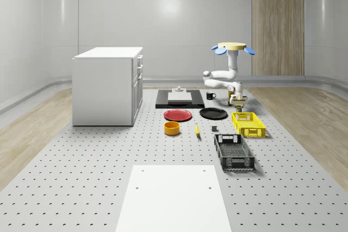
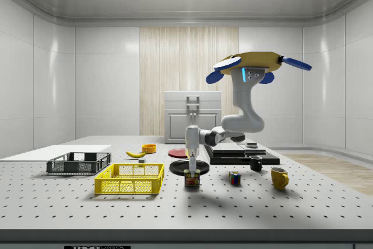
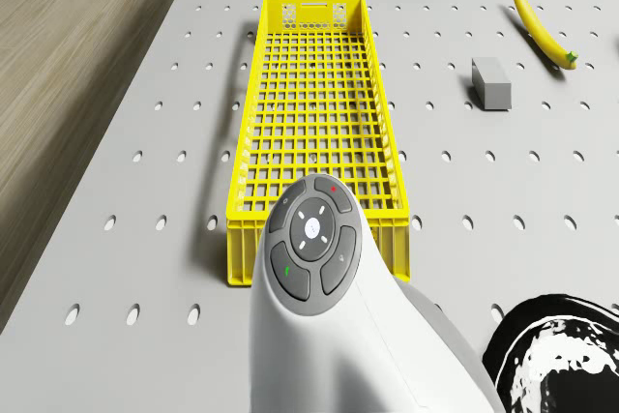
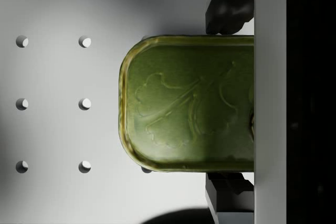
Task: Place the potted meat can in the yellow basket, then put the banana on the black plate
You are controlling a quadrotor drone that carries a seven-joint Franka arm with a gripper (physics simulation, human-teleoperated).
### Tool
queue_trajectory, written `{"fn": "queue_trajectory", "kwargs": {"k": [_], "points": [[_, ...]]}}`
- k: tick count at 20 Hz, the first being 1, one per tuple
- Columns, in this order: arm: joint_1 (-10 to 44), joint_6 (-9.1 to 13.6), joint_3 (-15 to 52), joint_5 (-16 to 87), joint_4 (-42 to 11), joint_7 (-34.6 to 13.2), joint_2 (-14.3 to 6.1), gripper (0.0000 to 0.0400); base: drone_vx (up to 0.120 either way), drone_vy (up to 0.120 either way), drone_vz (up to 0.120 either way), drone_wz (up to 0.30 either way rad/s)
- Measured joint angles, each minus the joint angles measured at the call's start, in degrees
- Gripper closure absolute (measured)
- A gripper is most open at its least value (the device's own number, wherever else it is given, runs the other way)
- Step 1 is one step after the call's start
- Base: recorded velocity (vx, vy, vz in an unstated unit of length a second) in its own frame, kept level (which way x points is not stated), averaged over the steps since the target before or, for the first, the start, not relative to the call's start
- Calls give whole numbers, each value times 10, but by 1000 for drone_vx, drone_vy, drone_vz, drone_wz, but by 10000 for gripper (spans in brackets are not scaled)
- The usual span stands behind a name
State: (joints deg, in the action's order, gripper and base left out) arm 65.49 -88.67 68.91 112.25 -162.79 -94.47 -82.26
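No legible words, brand names or numbers anywhere except THORLABS on the black label at the bottom edge of the side view. The potted meat can (image 4: 189,103) shows only an embossed leaf-like pattern on its green lid, no lettering. The label on its side in the side view cannot be read. The round button pad on the arm's wrist (image 3: 311,236) carries small marks: a white cross in the middle, one green mark, one red dot; no letters.

Potted meat can (image 4: 189,103) green, embossed lid; basket (image 3: 311,113) yellow mesh; banana (image 3: 544,28) yellow; plate (image 1: 213,113) black.
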Motion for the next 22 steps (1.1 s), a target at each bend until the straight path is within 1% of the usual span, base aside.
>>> {"fn": "queue_trajectory", "kwargs": {"k": [2,3,10,15,20,22], "points": [[0,-1,0,0,0,0,-1,99,0,0,0,0],[0,-2,0,0,0,0,-2,108,0,0,0,0],[1,-3,1,0,0,-2,-5,109,0,0,0,0],[-1,7,27,-25,-7,-4,-5,109,0,0,0,0],[-1,18,60,-56,-14,-7,-5,109,0,0,112,0],[-1,19,68,-64,-15,-8,-6,109,80,0,120,0]]}}
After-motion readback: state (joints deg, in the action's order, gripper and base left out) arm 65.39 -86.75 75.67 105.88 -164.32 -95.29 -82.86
